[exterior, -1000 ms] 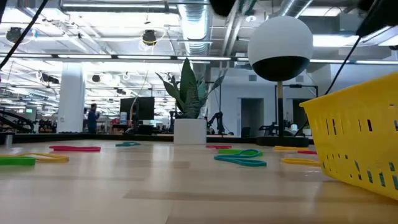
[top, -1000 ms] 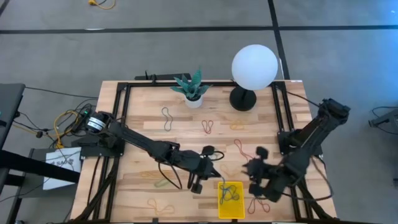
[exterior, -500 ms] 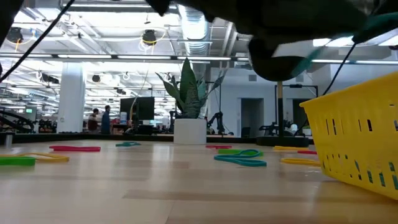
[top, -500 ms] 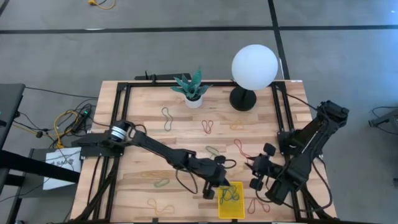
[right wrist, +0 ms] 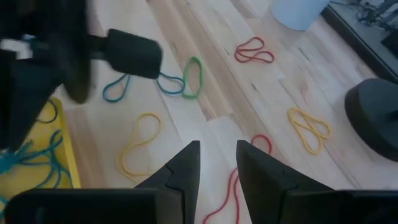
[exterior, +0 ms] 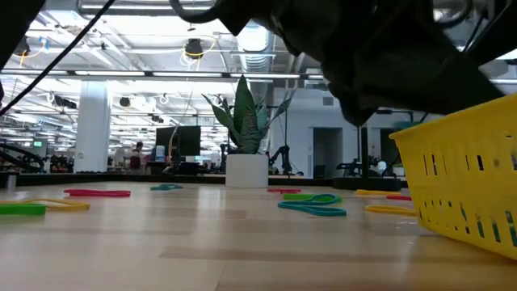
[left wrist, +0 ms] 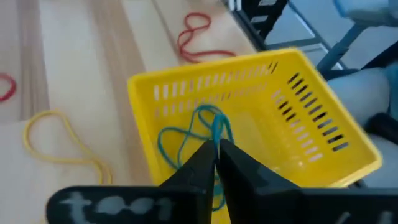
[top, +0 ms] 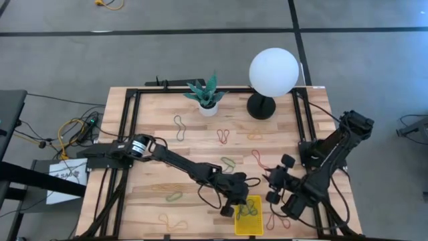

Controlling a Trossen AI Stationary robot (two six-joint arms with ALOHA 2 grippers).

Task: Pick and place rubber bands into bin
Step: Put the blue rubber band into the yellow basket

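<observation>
The yellow bin sits at the table's near edge and also shows in the low view. My left gripper hovers over the bin's left part, shut on a teal rubber band. More teal band loops lie on the bin floor. My right gripper waits open just right of the bin, touching nothing; its fingers point over loose bands. A green band, red bands and yellow ones lie flat on the wood. My left gripper pinches a strand of the teal rubber band between its two fingertips, coming from above and slanting toward the bin. The band's loop hangs slack below the fingers inside the bin, and its lower part seems to reach the bin floor.
A white plant pot and a globe lamp on a black base stand at the far edge. Black frame rails run along the table's sides. Cables lie off the left edge. Bare wood lies left of the bin.
My left gripper has travelled toward the table's right and near edge, from the bare wood left of the bin to a spot over the bin's left part, carrying the teal band with it. The loose bands on the table have stayed put.
</observation>
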